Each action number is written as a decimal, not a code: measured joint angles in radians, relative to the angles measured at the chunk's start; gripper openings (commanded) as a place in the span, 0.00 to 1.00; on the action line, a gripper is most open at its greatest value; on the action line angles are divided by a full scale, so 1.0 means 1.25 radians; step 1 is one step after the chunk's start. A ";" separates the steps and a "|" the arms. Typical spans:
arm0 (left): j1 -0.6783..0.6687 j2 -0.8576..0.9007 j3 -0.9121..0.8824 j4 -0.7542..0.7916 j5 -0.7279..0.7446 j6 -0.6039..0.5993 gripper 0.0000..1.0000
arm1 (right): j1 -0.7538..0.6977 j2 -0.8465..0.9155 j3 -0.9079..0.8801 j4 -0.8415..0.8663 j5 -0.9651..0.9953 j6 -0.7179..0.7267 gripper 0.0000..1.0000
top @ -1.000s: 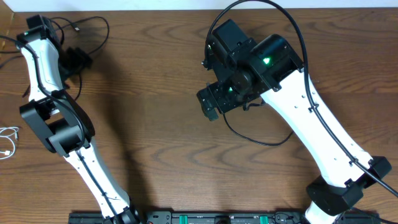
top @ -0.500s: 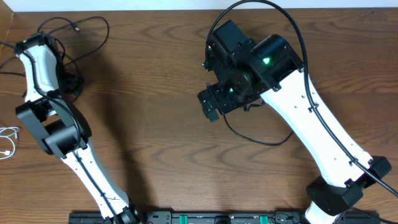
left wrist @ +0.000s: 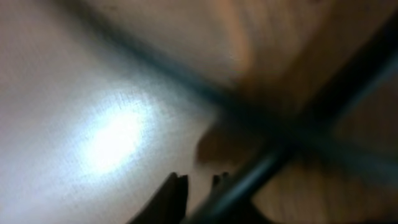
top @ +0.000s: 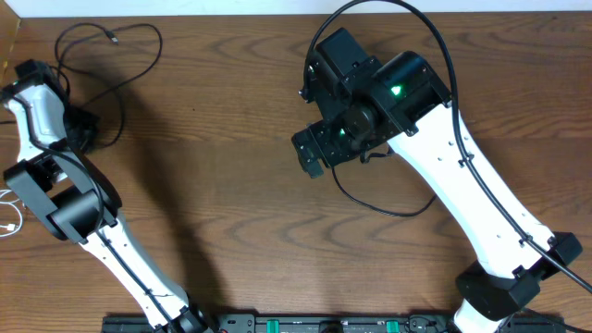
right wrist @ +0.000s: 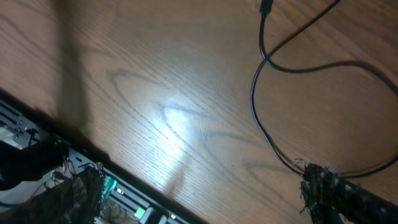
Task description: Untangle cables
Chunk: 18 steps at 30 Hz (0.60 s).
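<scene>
A long black cable (top: 139, 32) loops over the back left of the wooden table (top: 231, 185). My left gripper (top: 81, 129) is low at that loop's near end. In the blurred left wrist view its fingers (left wrist: 176, 184) stand almost together, and a dark cable (left wrist: 273, 163) comes out slantwise from between them, so the left gripper (left wrist: 198, 180) looks shut on it. A second black cable (top: 375, 205) curves under my right gripper (top: 313, 155), which hangs wide open above the table. In the right wrist view that cable (right wrist: 256, 93) runs up to the right finger (right wrist: 323, 186). A short white cable (top: 9, 211) lies at the left edge.
A black rail with green lights (top: 314, 325) runs along the table's front edge. The right arm's own thick black wire (top: 435, 37) arches over the back right. The table's back edge (top: 231, 11) is close behind the left cable loop.
The left arm has swung toward the table's left edge and its jaws have closed from open. The black loop's near part has shifted with it. The right arm has not moved.
</scene>
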 measured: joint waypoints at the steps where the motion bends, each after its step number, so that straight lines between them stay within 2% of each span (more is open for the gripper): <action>1: 0.002 0.000 0.000 0.012 0.029 0.011 0.08 | 0.000 0.000 0.000 0.002 0.000 0.000 0.99; 9: -0.017 0.000 -0.001 0.171 0.337 0.034 0.08 | 0.000 0.000 0.000 0.003 0.000 0.003 0.99; 12: -0.040 0.000 -0.001 0.201 0.388 0.034 0.17 | 0.000 0.000 0.000 -0.002 0.000 0.004 0.99; 13: -0.050 0.000 -0.001 0.206 0.395 0.035 0.31 | 0.000 0.000 0.000 -0.008 0.000 0.004 0.99; 14: -0.059 0.000 -0.001 0.207 0.401 0.036 0.52 | 0.000 0.000 0.000 -0.013 0.000 0.005 0.99; 15: -0.068 0.000 -0.001 0.207 0.406 0.033 0.64 | 0.000 0.000 -0.001 -0.019 0.000 0.005 0.99; 16: -0.076 0.000 -0.001 0.205 0.409 0.034 0.70 | 0.000 0.000 -0.001 -0.023 0.000 0.006 0.99; 17: -0.085 0.000 -0.001 0.199 0.412 0.034 0.86 | 0.000 0.000 -0.001 -0.025 0.000 0.006 0.99; 18: -0.089 0.000 -0.001 0.194 0.414 0.033 0.94 | 0.000 0.000 -0.001 -0.025 0.000 0.006 0.99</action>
